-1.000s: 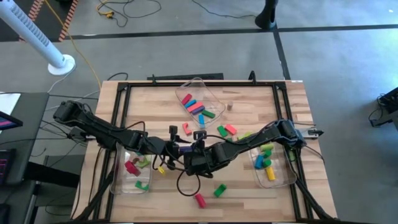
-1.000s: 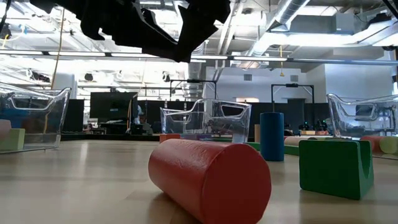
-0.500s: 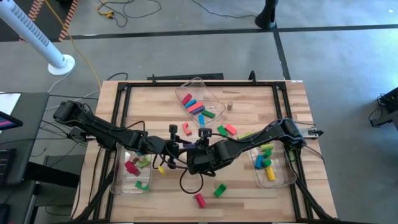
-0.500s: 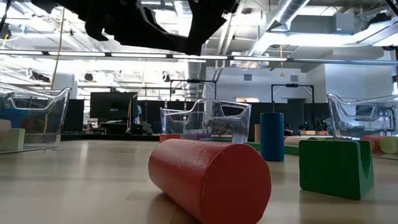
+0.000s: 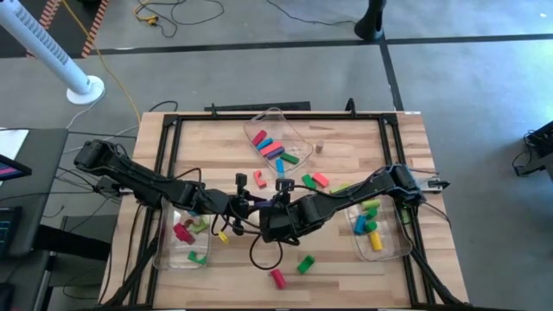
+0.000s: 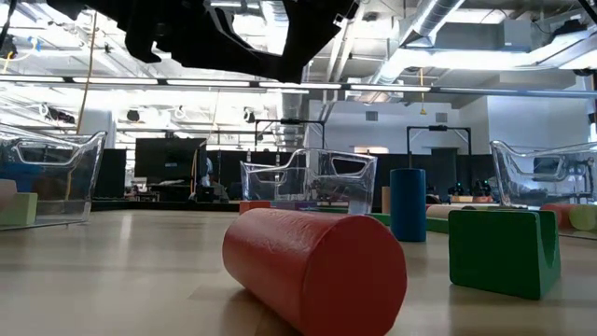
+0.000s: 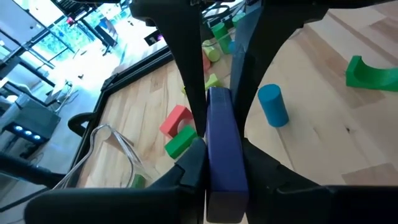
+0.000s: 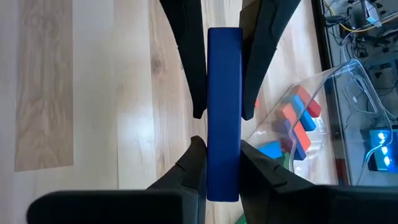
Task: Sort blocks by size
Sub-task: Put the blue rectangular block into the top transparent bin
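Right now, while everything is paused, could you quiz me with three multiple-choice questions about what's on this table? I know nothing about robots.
1. Where is the red cylinder?
A. Inside a clear bin
B. Lying on the bare table
C. Held in a pincer

2. What colour is the bar held up between the two arms?
A. Yellow
B. Green
C. Blue

3. How is that bar held?
A. The left pincer and the right pincer each clamp one end
B. It lies loose on the wood
C. Only one pincer grips it

Answers:
1. B: the low view shows it on its side on the wood, outside any bin.
2. C: both wrist views show a blue bar.
3. A: each wrist view shows its own fingers shut on the bar, with the other arm's fingers on the far end.
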Available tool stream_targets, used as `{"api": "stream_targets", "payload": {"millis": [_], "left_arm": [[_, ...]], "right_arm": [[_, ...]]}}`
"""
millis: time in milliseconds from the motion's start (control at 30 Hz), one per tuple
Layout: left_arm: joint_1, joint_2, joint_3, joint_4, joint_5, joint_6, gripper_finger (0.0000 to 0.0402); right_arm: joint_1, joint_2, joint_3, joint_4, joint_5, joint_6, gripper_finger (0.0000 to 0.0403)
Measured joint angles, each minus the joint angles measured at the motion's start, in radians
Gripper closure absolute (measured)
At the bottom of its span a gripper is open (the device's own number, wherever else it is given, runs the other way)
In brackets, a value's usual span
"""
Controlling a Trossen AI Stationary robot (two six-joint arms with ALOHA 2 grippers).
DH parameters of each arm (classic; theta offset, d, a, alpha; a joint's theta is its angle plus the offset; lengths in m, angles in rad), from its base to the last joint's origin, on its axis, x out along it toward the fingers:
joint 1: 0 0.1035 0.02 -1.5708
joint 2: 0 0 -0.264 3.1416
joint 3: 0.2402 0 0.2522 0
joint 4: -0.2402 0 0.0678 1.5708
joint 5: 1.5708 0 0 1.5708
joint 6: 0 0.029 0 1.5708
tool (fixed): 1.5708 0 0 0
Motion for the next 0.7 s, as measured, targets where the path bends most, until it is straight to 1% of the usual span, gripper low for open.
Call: {"api": "stream_targets", "payload": {"millis": [200, 300, 367, 533, 633, 700], "left_arm": [[0.000, 0.000, 0.000, 0.000, 0.000, 0.000, 0.0344], [0.000, 0.000, 0.000, 0.003, -0.001, 0.006, 0.0345], [0.001, 0.000, 0.000, 0.004, -0.004, 0.020, 0.0346], [0.023, 0.000, 0.000, 0.003, -0.004, 0.056, 0.0346], [0.050, 0.000, 0.000, 0.002, -0.004, 0.076, 0.0346], [0.074, 0.000, 0.000, 0.002, -0.004, 0.087, 0.0346]], "right_arm": [[0.000, 0.000, 0.000, -0.016, 0.000, 0.015, 0.0313], [0.000, 0.000, 0.000, -0.021, 0.001, 0.024, 0.0299], [0.000, 0.000, 0.000, -0.026, 0.003, 0.027, 0.0278], [0.001, 0.000, 0.000, -0.068, 0.004, 0.052, 0.0210], [0.003, 0.000, 0.000, -0.139, 0.012, 0.103, 0.0178], [0.008, 0.000, 0.000, -0.202, 0.028, 0.158, 0.0165]]}}
